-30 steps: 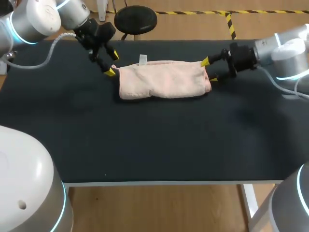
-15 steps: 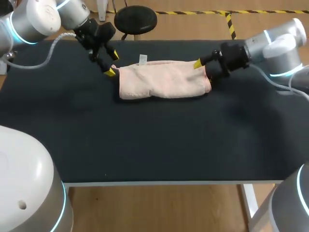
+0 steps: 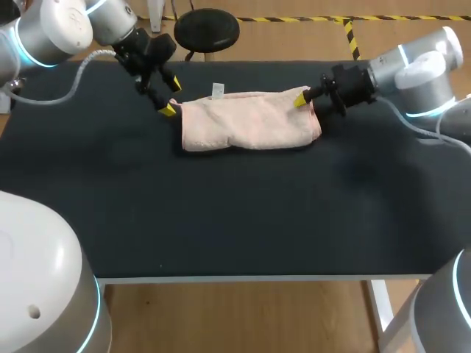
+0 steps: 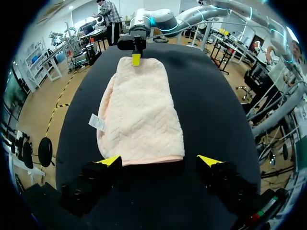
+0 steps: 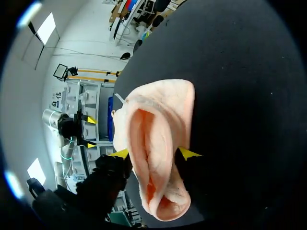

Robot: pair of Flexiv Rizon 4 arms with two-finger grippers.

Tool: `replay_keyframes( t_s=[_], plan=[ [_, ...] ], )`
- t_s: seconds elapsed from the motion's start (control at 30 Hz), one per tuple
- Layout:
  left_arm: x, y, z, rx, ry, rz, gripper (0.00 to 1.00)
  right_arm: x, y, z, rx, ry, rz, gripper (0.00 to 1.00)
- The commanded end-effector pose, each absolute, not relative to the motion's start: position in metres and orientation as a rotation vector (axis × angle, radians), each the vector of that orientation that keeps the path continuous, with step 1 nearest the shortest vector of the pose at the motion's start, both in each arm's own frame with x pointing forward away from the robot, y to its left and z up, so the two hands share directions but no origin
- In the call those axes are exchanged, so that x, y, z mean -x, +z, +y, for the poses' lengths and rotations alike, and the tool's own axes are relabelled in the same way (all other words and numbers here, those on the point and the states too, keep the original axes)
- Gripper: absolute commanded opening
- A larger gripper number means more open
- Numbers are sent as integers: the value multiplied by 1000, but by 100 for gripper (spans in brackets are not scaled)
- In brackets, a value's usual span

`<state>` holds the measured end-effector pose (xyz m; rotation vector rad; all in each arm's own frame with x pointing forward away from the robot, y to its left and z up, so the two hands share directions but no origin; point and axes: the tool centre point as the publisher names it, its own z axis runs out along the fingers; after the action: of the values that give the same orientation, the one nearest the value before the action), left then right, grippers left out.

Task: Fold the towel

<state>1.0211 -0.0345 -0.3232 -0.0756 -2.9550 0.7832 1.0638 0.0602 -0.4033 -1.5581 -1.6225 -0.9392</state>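
A pink towel, folded into a long band, lies across the far middle of the black table. My left gripper stands open at its left end. In the left wrist view the towel stretches ahead of that gripper, with its near edge level with the two spread fingertips. My right gripper is at the towel's right end, one yellow tip on top and the other hidden. In the right wrist view the gripper has the towel's folded end between its fingers, which touch it from both sides.
A small white tag sticks out of the towel's far edge near its left end. The dark tabletop is bare in front of the towel, down to the near edge.
My right gripper has moved left onto the towel's right end, and its fingers have drawn together around the cloth. The left arm and the towel have stayed put.
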Motion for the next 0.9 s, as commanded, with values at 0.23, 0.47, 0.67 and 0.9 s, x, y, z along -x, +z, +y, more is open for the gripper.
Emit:
replay_keyframes(
  t_s=[0.23,0.47,0.67,0.9],
  plan=[
    [-1021,-324,-34,77,787,-2954,100,-1056,-383,90,1684,-927,-1615,0],
    [-1021,-324,-34,77,787,-2954,100,-1072,-369,135,1773,-951,-1535,0],
    [-1021,-324,-34,77,787,-2954,100,-1081,-356,193,1786,-987,-1434,0],
    [-1021,-324,-34,77,787,-2954,100,-1076,-345,258,1728,-1007,-1405,0]
  ],
)
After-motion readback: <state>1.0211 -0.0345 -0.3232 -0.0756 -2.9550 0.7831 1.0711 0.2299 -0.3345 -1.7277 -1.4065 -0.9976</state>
